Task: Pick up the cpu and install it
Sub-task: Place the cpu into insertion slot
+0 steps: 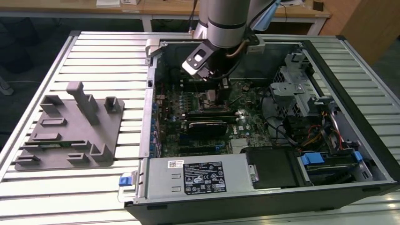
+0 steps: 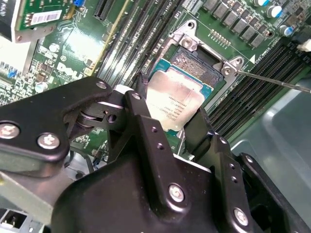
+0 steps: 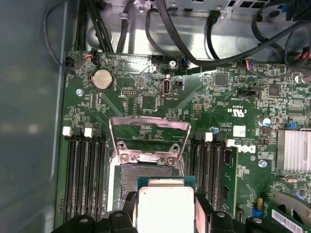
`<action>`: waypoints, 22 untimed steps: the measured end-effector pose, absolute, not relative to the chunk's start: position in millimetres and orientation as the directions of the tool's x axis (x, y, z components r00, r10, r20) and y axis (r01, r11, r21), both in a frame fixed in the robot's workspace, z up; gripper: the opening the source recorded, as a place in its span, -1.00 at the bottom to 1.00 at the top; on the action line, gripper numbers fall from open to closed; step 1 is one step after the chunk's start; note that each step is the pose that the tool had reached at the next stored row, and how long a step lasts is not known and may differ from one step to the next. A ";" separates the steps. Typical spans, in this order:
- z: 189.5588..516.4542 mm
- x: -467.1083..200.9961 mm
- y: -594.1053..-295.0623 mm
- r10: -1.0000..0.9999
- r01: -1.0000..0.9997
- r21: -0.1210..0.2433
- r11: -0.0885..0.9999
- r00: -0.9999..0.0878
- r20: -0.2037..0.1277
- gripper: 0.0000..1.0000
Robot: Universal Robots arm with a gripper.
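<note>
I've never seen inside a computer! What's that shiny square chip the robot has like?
The cpu is a flat square chip: shiny silver-grey metal top with tiny print, thin green rim. The gripper pinches two opposite sides, holding it over the open socket on the green board. Whether it touches the socket, I can't tell.

Silver-grey cylindrical arm (image 1: 224,18), black band; black gripper (image 2: 168,110), silver screw heads, small holes along fingers (image 2: 149,133).

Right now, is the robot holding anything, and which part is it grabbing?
Yes: the gripper holds the cpu, jaws pinching two opposite edges, over the open socket.
</note>
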State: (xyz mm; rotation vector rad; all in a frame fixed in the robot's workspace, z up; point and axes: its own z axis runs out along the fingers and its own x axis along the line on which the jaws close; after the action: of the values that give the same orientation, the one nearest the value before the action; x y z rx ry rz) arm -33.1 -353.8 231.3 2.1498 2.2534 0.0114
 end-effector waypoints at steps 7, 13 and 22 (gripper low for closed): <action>227.3 -33.1 -348.7 0.999 0.999 0.024 0.036 -0.036 -0.014 0.09; 221.3 -33.3 -346.7 0.999 0.999 0.024 0.036 -0.036 -0.015 0.09; 216.3 -36.1 -343.1 0.999 0.999 0.024 0.036 -0.036 -0.015 0.09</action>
State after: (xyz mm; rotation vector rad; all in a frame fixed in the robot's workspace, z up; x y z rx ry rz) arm -36.1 -343.1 216.3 2.1624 2.2413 0.0110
